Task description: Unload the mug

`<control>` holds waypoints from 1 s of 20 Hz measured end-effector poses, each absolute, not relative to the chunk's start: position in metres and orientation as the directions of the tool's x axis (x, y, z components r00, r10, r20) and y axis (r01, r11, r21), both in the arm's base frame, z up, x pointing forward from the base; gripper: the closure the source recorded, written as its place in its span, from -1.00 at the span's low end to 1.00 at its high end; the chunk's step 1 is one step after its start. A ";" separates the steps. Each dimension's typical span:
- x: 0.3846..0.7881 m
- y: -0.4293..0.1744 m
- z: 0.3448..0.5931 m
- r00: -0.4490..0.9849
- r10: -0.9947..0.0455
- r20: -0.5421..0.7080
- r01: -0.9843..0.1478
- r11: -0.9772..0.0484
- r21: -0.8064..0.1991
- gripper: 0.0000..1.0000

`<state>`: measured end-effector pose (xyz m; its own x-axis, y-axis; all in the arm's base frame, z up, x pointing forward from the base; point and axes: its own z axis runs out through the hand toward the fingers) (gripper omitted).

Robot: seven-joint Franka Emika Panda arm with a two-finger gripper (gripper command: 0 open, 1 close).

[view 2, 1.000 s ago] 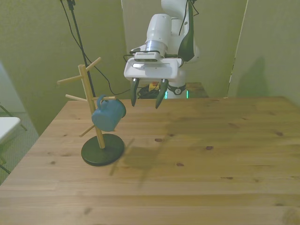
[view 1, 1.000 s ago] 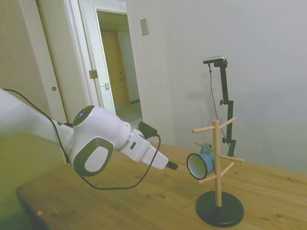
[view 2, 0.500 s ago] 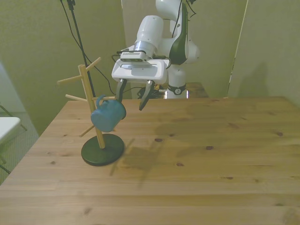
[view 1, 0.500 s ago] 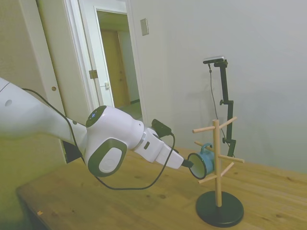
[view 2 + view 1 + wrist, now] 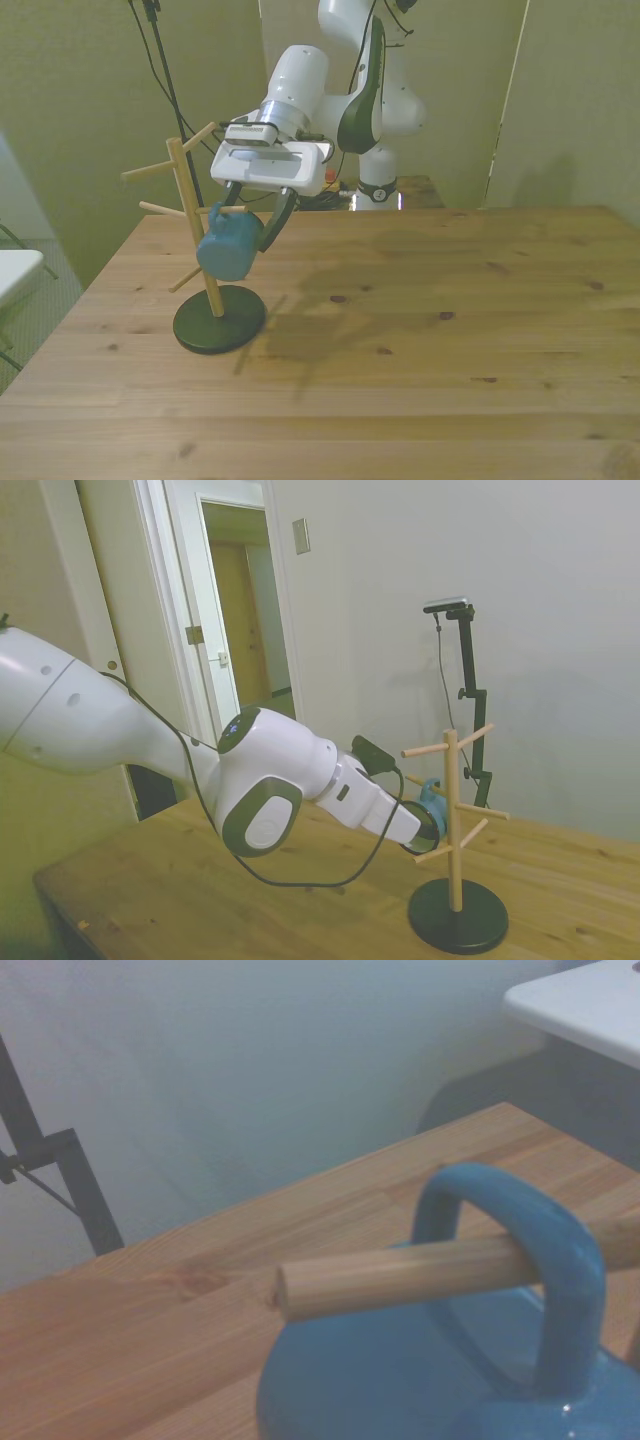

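The mug [image 5: 226, 250] is light blue and hangs by its loop handle on a peg of the wooden mug tree [image 5: 192, 215], toward the front view's left. My gripper [image 5: 246, 224] is open and straddles the mug's upper part, with one dark finger [image 5: 274, 216] showing beside it and the other mostly hidden behind it. From the side, the gripper [image 5: 426, 831] covers only part of the mug [image 5: 434, 801], so its rim, handle and blue side still show next to the tree's post [image 5: 453, 820]. Up close, the wrist view has the peg [image 5: 400, 1276] passing through the mug's handle [image 5: 562, 1280].
The mug tree stands on a round black base [image 5: 219, 320] on the wooden table [image 5: 420, 360]. Other pegs [image 5: 148, 171] stick out above and below the mug. A white surface [image 5: 14, 271] sits beyond the table's edge at the front view's left.
The arm has reached forward and toward the front view's left. The open gripper, which hung clear of the mug tree, now sits around the mug. The mug still hangs on its peg.
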<state>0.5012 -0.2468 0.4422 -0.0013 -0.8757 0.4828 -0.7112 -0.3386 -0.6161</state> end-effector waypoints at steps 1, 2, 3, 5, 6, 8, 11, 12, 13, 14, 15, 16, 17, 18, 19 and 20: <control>0.505 -0.249 0.440 0.000 -0.875 0.483 -0.713 -0.339 -0.614 -1.00; 0.508 -0.251 0.439 0.002 -0.874 0.485 -0.713 -0.342 -0.613 1.00; 0.511 -0.251 0.438 0.006 -0.873 0.488 -0.712 -0.346 -0.611 1.00; 0.513 -0.250 0.438 0.011 -0.871 0.491 -0.711 -0.352 -0.609 1.00; 0.514 -0.249 0.438 0.013 -0.870 0.493 -0.711 -0.355 -0.608 1.00; 0.515 -0.249 0.437 0.015 -0.869 0.494 -0.711 -0.357 -0.606 1.00; 0.517 -0.250 0.436 0.017 -0.868 0.496 -0.712 -0.359 -0.604 1.00; 0.518 -0.250 0.436 0.017 -0.868 0.497 -0.712 -0.359 -0.603 1.00; 0.518 -0.250 0.436 0.017 -0.867 0.497 -0.712 -0.360 -0.603 1.00; 0.519 -0.249 0.436 0.018 -0.867 0.498 -0.712 -0.361 -0.602 1.00; 0.519 -0.249 0.435 0.019 -0.867 0.498 -0.713 -0.362 -0.601 1.00; 0.520 -0.249 0.435 0.021 -0.866 0.499 -0.713 -0.362 -0.600 1.00; 0.520 -0.248 0.434 0.022 -0.866 0.499 -0.713 -0.363 -0.599 1.00; 0.521 -0.248 0.434 0.022 -0.866 0.500 -0.713 -0.364 -0.599 1.00; 0.522 -0.247 0.434 0.024 -0.866 0.500 -0.713 -0.365 -0.598 1.00; 0.523 -0.246 0.434 0.025 -0.866 0.500 -0.713 -0.366 -0.598 1.00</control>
